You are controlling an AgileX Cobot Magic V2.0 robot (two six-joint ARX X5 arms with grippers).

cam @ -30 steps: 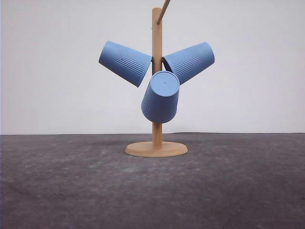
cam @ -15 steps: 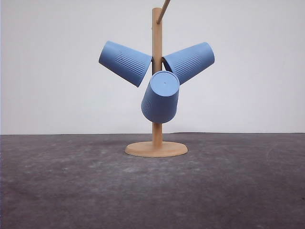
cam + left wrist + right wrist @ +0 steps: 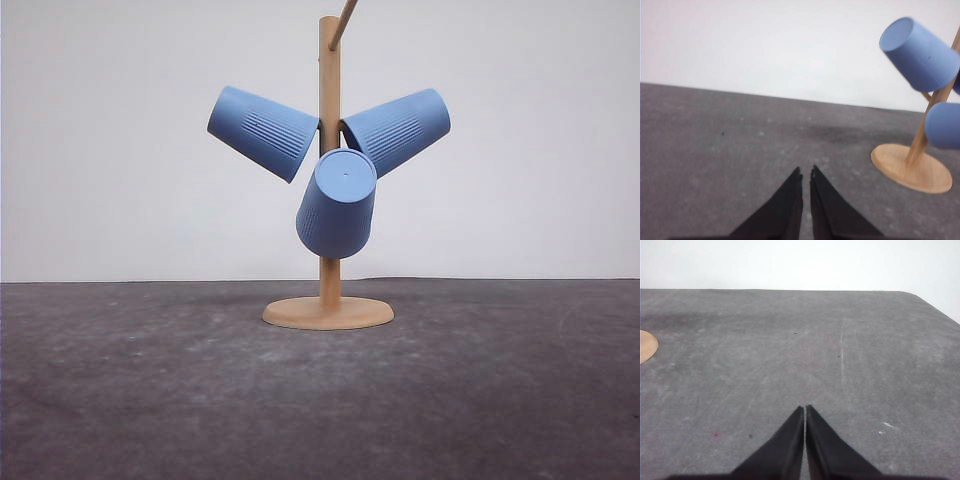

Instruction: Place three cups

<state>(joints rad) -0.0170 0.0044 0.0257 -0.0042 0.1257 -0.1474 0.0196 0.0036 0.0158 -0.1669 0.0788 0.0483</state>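
Observation:
Three light-blue ribbed cups hang mouth-inward on a wooden peg stand at the table's middle: one cup tilts up to the left, another cup tilts up to the right, and the third cup points its flat base toward the front camera. In the left wrist view two cups and the stand's round base show. My left gripper is shut and holds nothing, low over the mat, well apart from the stand. My right gripper is also shut and holds nothing.
A dark grey mat covers the table, with a white wall behind. One bare peg sticks up at the stand's top. The mat's rounded far corner and a sliver of the stand base appear in the right wrist view.

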